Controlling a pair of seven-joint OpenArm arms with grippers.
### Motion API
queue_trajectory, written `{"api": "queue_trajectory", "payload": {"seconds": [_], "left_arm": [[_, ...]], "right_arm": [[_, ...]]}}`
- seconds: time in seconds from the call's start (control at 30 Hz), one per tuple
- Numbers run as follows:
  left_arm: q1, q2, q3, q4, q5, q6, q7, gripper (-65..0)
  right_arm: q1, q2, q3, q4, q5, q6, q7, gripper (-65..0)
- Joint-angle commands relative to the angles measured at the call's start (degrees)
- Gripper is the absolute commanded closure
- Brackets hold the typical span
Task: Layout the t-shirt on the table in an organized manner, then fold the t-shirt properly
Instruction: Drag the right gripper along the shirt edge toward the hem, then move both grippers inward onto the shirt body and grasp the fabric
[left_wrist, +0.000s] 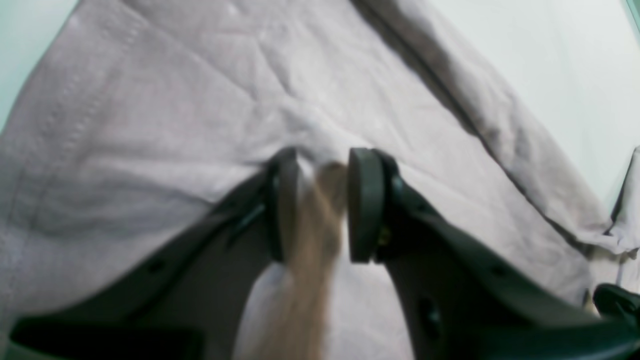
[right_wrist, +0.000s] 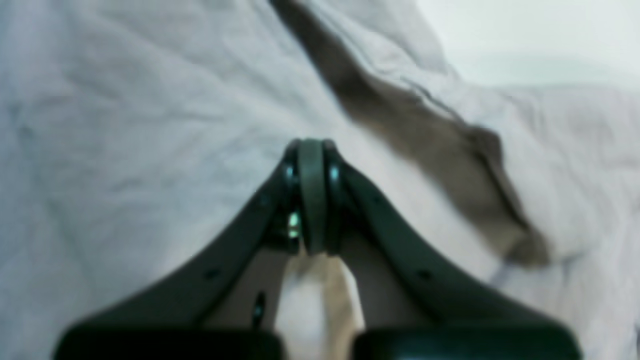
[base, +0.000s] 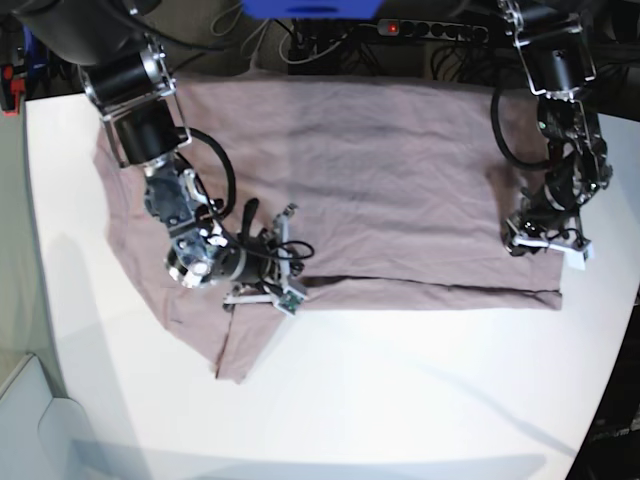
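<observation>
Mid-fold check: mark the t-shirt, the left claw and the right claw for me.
t-shirt (base: 380, 150): base view, flat middle of the cloth.
left claw (left_wrist: 322, 205): left wrist view, gap between its fingertips, cloth bunched there.
right claw (right_wrist: 311, 195): right wrist view, closed fingertips over the cloth.

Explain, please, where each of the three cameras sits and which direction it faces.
Left wrist: sits behind the left gripper, faces down onto the t-shirt; its dark fingers show, cloth between them.
Right wrist: sits behind the right gripper, faces down onto wrinkled shirt fabric; jaws pressed together.
Base: sits high overhead, faces down on the table; both arms show.
Shared: all views show the t-shirt; the base view also shows both grippers.
</observation>
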Motion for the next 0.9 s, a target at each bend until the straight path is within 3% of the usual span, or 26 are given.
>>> {"api": "queue_trajectory", "payload": {"seconds": [0.0, 0.3, 0.47, 0.53, 0.63, 0.7, 0.77, 0.87], "left_arm": [[1.3, -0.1, 0.0, -1.0, 4.4, 3.2, 4.5, -18.9], [1.3, -0.1, 0.0, -1.4, 4.4, 3.2, 4.3, -18.8], [2.8, 0.0, 0.0, -0.9, 4.1, 3.2, 4.2, -18.8], [3.0, 0.0, 0.0, -0.9, 4.1, 3.2, 4.3, -18.8], [3.9, -0.1, 0.0, -0.9, 4.1, 3.2, 4.3, -18.8], [4.8, -0.1, 0.0, -0.7, 3.9, 3.2, 4.1, -18.8], [5.1, -0.1, -0.1, 0.3, 3.9, 3.2, 4.1, -18.8], [5.9, -0.1, -0.1, 2.0, 3.9, 3.2, 4.1, -18.8]], "right_arm": [[2.5, -0.5, -0.2, -0.6, 0.6, 0.2, 1.9, 0.0], [8.8, -2.0, -0.5, -14.1, 0.6, 0.2, 12.2, 0.0], [13.4, -3.2, -0.4, -24.3, 0.6, -0.8, 23.0, 0.0], [15.8, -3.3, -0.3, -28.2, 0.6, -9.5, 29.1, 0.0], [19.0, -3.0, -0.2, -33.7, 0.6, -28.5, 37.3, 0.0], [20.0, -1.6, -0.1, -34.6, 0.7, -39.4, 40.4, 0.0], [20.1, -0.6, -0.1, -34.6, 0.8, -45.7, 41.8, 0.0], [20.2, 0.2, -0.1, -34.5, 0.8, -45.9, 41.8, 0.0]]}}
